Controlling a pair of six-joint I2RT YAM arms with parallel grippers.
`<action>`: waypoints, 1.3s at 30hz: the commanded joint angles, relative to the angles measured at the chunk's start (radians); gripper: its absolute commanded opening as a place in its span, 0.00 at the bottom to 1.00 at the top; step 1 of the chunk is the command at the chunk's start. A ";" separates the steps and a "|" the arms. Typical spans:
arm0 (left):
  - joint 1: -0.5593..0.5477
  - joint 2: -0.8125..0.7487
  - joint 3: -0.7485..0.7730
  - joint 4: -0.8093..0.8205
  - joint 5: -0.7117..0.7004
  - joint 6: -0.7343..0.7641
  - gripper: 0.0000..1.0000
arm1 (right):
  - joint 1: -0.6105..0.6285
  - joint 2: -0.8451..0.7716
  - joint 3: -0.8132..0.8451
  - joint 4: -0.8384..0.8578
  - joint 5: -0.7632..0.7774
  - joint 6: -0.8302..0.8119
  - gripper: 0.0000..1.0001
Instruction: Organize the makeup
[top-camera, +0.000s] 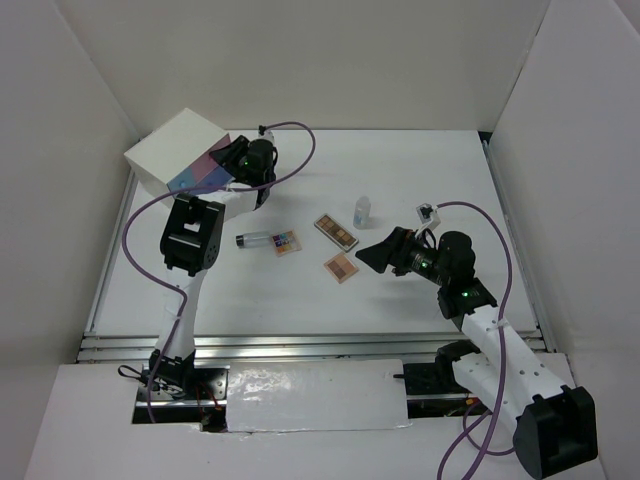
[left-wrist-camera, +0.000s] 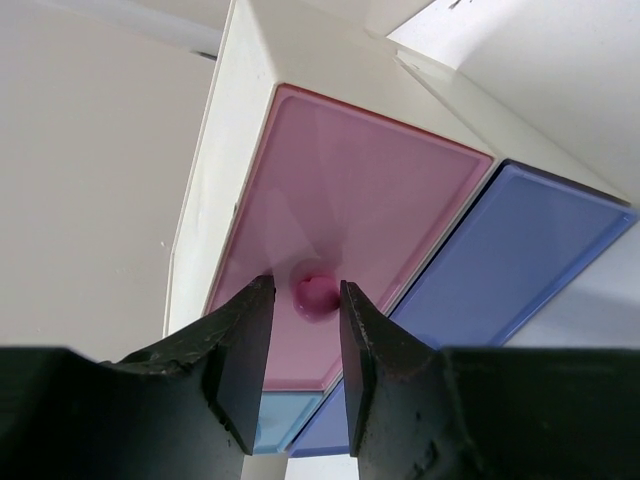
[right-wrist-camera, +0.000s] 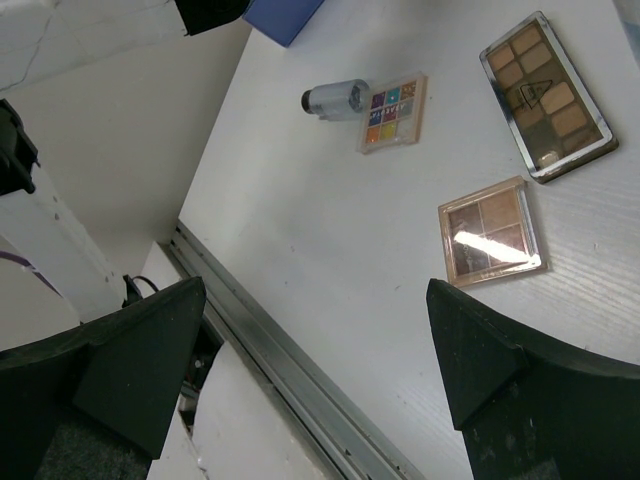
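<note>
My left gripper (top-camera: 243, 163) is at the front of the white drawer box (top-camera: 175, 145). In the left wrist view its fingers (left-wrist-camera: 248, 350) straddle the pink drawer's knob (left-wrist-camera: 313, 293) with a narrow gap, not clamped. On the table lie a clear dark-capped tube (top-camera: 255, 240), a multicoloured palette (top-camera: 287, 242), a long brown palette (top-camera: 336, 231), a small tan palette (top-camera: 341, 267) and a small clear bottle (top-camera: 362, 211). My right gripper (top-camera: 372, 256) is wide open and empty, hovering just right of the tan palette (right-wrist-camera: 492, 231). The lipstick and compact are out of view.
The pink drawer (left-wrist-camera: 340, 210) and the blue drawer (left-wrist-camera: 520, 250) are both shut. White walls surround the table. A metal rail (right-wrist-camera: 290, 370) runs along the near edge. The right wrist view also shows the tube (right-wrist-camera: 335, 98) and the multicoloured palette (right-wrist-camera: 393, 110).
</note>
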 joint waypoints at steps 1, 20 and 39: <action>0.016 0.015 -0.016 0.067 -0.033 0.014 0.44 | -0.002 -0.010 -0.002 0.052 -0.004 -0.010 1.00; 0.032 0.038 0.004 0.038 -0.025 -0.013 0.41 | 0.000 0.004 -0.005 0.065 -0.012 -0.005 1.00; 0.022 0.064 0.067 0.155 -0.062 0.095 0.49 | 0.003 0.013 -0.007 0.078 -0.023 -0.002 1.00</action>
